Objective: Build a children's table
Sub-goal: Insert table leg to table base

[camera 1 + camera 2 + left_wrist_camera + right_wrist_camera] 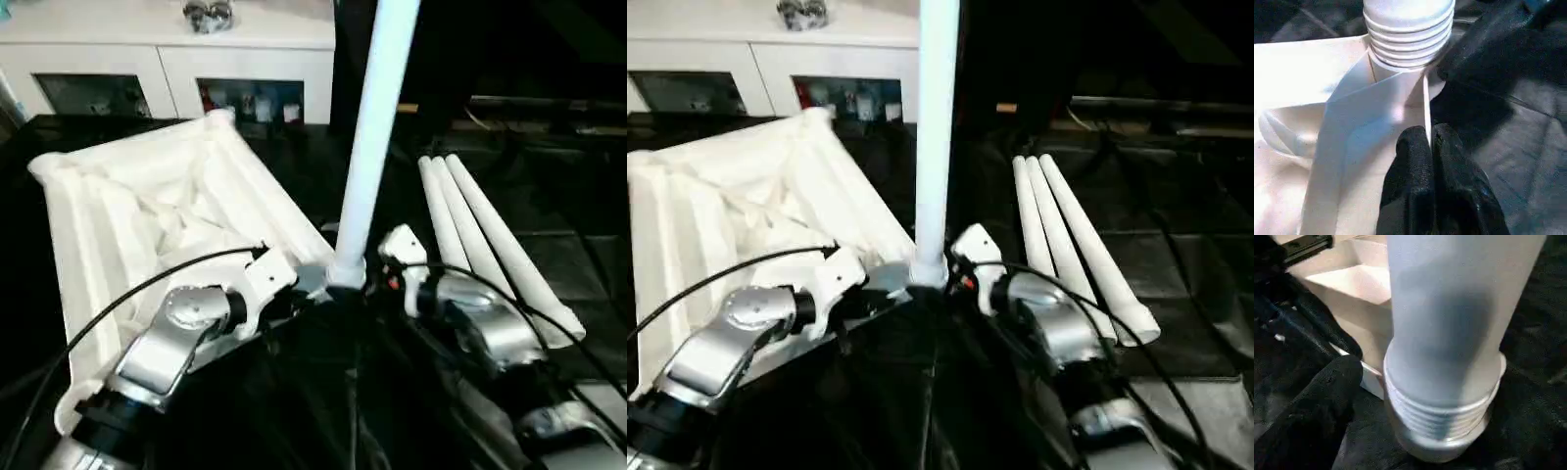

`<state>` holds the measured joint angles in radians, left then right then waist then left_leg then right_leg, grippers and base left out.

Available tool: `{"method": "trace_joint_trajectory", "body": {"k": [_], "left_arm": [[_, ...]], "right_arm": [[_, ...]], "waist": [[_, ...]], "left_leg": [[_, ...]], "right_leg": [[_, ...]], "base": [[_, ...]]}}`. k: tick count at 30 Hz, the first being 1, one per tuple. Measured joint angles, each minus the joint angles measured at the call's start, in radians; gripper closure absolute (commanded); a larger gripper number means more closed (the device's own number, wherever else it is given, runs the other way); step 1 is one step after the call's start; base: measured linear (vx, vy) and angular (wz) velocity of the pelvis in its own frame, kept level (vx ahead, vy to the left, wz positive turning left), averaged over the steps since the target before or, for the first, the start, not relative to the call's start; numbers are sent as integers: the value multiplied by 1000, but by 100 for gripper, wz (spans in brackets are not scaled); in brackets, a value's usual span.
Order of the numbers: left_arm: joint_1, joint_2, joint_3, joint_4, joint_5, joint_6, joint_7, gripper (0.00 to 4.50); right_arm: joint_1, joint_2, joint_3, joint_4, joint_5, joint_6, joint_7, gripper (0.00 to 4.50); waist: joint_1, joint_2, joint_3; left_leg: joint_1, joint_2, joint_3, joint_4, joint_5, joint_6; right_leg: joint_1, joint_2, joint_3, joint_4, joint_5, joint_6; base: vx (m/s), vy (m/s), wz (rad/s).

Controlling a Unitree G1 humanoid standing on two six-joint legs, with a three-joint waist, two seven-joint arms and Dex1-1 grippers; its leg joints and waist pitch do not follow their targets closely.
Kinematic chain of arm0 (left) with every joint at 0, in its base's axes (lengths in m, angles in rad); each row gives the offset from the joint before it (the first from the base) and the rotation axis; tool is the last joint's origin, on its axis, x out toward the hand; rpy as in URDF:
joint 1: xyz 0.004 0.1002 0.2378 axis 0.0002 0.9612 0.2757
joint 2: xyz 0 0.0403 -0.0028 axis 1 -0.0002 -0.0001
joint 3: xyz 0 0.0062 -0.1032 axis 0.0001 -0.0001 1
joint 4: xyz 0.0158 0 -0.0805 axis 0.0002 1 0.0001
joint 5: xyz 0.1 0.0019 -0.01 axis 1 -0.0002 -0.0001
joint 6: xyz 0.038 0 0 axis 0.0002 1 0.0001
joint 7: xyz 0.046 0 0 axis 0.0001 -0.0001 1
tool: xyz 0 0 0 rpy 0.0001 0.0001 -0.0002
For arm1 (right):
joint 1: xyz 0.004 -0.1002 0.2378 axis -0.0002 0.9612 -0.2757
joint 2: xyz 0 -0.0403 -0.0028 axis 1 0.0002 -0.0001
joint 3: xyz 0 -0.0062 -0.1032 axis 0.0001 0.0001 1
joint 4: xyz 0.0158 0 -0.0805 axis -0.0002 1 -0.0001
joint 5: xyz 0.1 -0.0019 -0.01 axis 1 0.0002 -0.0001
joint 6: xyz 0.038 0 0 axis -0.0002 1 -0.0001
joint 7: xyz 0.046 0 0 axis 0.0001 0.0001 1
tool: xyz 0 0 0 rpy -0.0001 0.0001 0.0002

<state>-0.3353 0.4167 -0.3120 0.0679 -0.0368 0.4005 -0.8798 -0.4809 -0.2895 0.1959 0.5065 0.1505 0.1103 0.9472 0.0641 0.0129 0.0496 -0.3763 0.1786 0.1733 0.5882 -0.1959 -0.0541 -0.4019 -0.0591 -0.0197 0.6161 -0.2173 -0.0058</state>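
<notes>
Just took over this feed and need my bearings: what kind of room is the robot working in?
Probably a home-like living room or a lab staged as one. A white cabinet with glass doors stands behind, small items on its shelves. The tabletop and spare legs lie on a black sheet, seemingly on a table.

Head eyes look down over both forearms; wrist views sit close, sharing the upright leg [377,127].

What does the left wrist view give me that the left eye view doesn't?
Left wrist: the left gripper shut on the tabletop rim, beside the leg's threaded end at the corner socket.
Left eye: three spare legs lying on the dark surface, the cabinet behind.
Both: the upright leg at the tabletop's near corner.
</notes>
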Motion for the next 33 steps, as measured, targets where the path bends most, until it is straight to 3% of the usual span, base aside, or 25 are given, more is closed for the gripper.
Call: {"method": "trace_joint_trajectory", "body": {"k": [6,10,24,29,33], "left_arm": [[8,35,-20,0,-13,-51,-90,450],[8,43,-23,0,-13,-62,-112,450],[3,42,-19,27,-13,-81,-121,450],[-30,-19,-15,85,16,-65,-24,450],[-61,-92,-7,128,54,-26,95,450]], "right_arm": [[2,-9,10,-30,2,9,30,14],[13,-26,17,-55,3,13,62,38],[21,-29,39,-74,-3,43,77,163],[6,64,-11,-7,-14,55,-98,173],[-40,149,-59,84,-31,57,-286,175]], "waist": [[4,0,0],[2,0,0],[1,0,0],[-7,0,0],[-23,0,0]], "left_leg": [[0,1,0,3,0,-1],[0,1,0,4,0,0],[1,2,0,10,0,-1],[6,2,0,11,-1,-8],[8,2,0,11,0,-10]], "right_leg": [[2,0,0,2,1,1],[2,0,0,2,2,2],[2,0,0,9,2,2],[4,0,1,13,4,1],[5,0,2,13,8,1]], "base": [[0,0,0],[0,0,0],[0,0,0],[0,0,0],[0,0,0]]}}
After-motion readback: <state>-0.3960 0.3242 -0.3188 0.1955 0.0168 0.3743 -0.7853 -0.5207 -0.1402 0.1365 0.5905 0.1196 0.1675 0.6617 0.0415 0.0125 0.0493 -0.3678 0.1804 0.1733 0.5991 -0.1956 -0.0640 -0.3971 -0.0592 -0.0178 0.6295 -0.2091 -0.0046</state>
